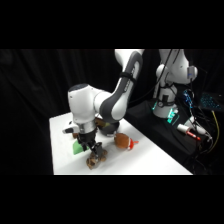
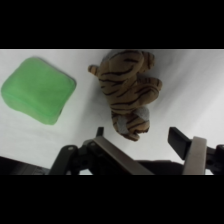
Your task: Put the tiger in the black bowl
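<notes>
Gripper (image 1: 94, 150) low over near-left part of white table (image 1: 150, 162), right above tiger (image 1: 94, 161). Wrist view: fingers (image 2: 192, 150) spread wide, nothing held; tiger (image 2: 127, 92) lies on table in gap ahead of them, striped tan-brown body, pale patch at one end. No contact visible between fingers and tiger. Green squarish soft object (image 2: 39, 90) just left of tiger, apart from it. Orange plush with red-and-white end (image 1: 124, 142) right of gripper. Black bowl (image 1: 107, 130) behind arm, far of tiger, mostly hidden.
</notes>
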